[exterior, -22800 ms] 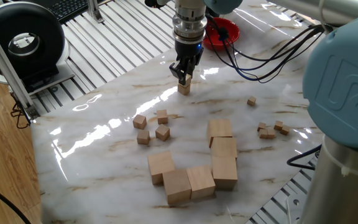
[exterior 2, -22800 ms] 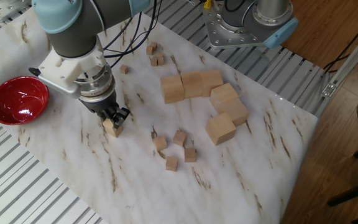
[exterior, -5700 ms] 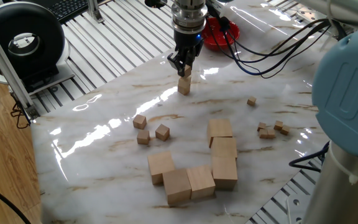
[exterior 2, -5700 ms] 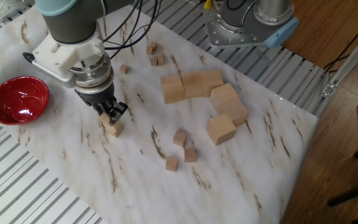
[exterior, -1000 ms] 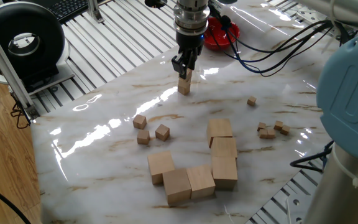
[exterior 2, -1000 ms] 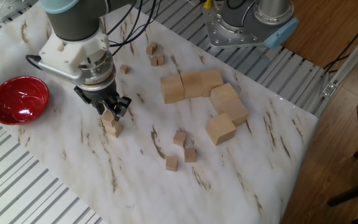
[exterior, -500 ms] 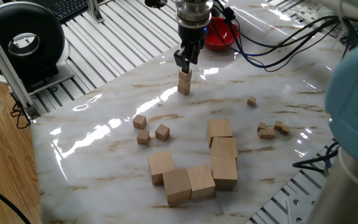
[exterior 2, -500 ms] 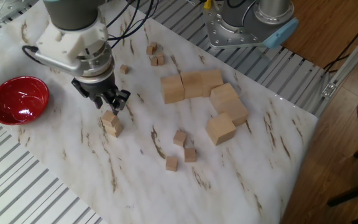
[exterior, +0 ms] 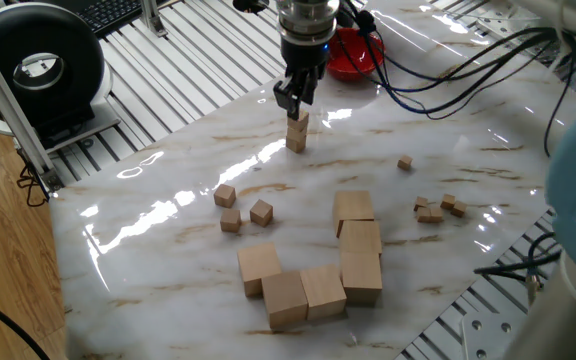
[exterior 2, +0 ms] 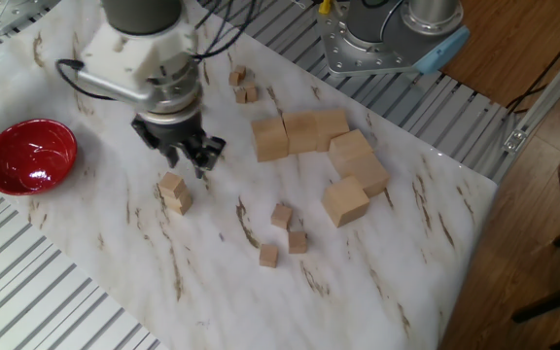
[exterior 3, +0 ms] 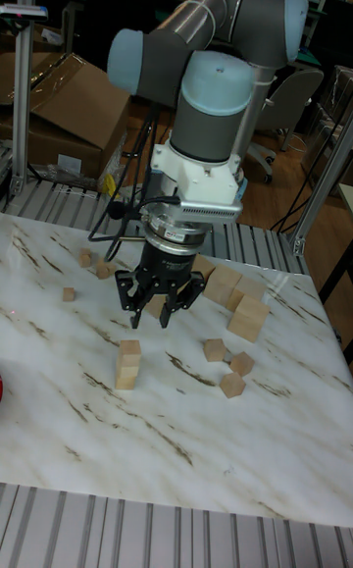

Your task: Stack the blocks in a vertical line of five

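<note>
On the marbled surface [exterior: 168, 200], as shown by one fixed view, a stack [exterior: 296, 133] of three small light-wood blocks is seen standing upright, and the gripper [exterior: 296, 97] hangs just above it, apart from the top block. The jaws are spread and nothing is held between them. Three loose blocks [exterior: 241, 208] of the same size lie together on the surface, well apart from the stack and nearer the camera. The next block is judged to be taken from that cluster, so the coming move turns on a travel from the stack toward it. Large light-wood cubes [exterior: 313, 265] and tiny cubes [exterior: 438, 208] are left out of the task.

From the other fixed view, the gripper [exterior 2: 194, 156] is seen offset from the stack [exterior 2: 174, 192], toward the big cubes, with its dark fingers parted and empty. The three loose blocks [exterior 2: 282, 233] lie beyond, further along the same side. A glossy red bowl [exterior 2: 25, 156] sits near the surface's edge.

From the tall fixed view, the gripper [exterior 3: 159, 305] is seen above and slightly to the right of the stack [exterior 3: 128, 364], clear of it. The cubes are plain, matt, sharp-edged wood, with no long axis to align to; the surface is polished and reflective, so a nudged block is judged likely to slide.
</note>
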You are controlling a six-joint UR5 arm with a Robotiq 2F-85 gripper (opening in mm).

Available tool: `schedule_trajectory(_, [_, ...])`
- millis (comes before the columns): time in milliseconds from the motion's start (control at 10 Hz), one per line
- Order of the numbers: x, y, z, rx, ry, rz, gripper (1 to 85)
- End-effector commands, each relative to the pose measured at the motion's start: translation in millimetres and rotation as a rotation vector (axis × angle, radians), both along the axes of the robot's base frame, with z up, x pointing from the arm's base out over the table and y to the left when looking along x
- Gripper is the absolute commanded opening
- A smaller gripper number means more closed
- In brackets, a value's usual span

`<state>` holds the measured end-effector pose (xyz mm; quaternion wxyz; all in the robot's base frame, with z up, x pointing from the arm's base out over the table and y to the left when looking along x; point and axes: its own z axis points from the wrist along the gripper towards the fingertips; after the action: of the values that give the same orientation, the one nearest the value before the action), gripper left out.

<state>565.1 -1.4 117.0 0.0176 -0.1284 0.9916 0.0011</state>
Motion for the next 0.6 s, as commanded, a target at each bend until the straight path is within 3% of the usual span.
schedule_trajectory(0, [-14.4,40.6,-8.9,0.054,-0.060,-0.036,46.7])
schedule_trajectory(100, [-21.6,56.4,-13.0,0.091,-0.078,-0.036,48.7])
schedule_trajectory(200, [-30.3,67.7,-16.4,0.121,-0.065,-0.018,50.0])
schedule_trajectory(300, [-36.3,69.5,-23.0,0.110,-0.052,-0.003,50.7])
schedule_trajectory(500, [-32.0,66.3,-34.6,0.075,-0.048,0.027,50.3])
